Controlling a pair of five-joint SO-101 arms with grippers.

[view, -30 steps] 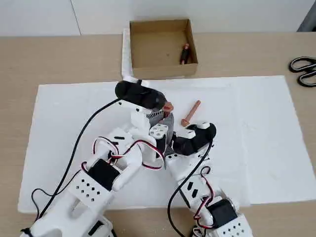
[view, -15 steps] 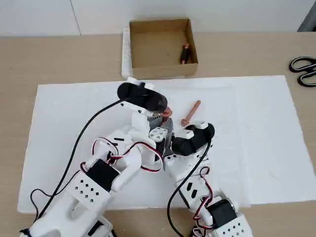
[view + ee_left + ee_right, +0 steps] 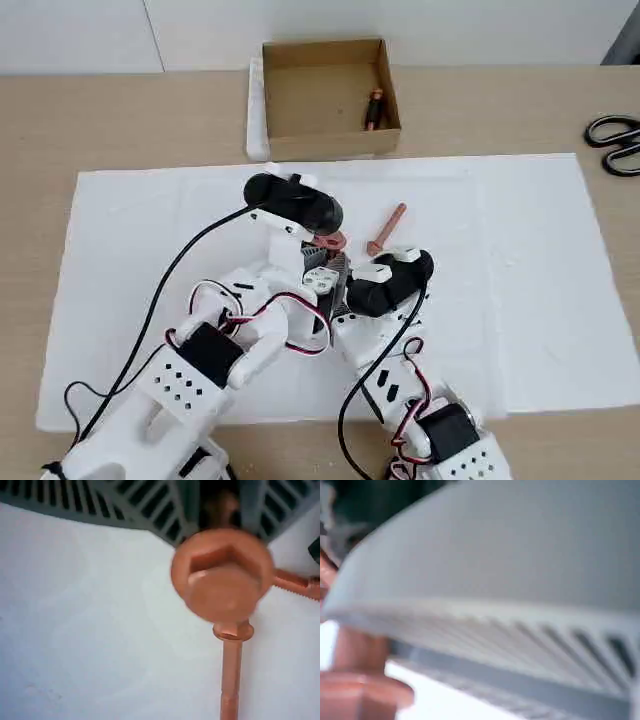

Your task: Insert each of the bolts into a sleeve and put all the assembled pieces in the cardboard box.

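left jaws clenched on copper bolt (image 3: 330, 240), mid-frame. right jaws: can't tell. loose bolt (image 3: 387, 228) just right of it on white sheet (image 3: 520, 260). cardboard box (image 3: 330, 143) upper centre.

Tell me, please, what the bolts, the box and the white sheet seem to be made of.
Bolts: copper-coloured, perhaps metal or tinted plastic. The hex head is smooth with a slight sheen.
Box: brown cardboard, matte, with thin walls.
Sheet: white and matte, probably foam or thick paper. Its look leaves that open.
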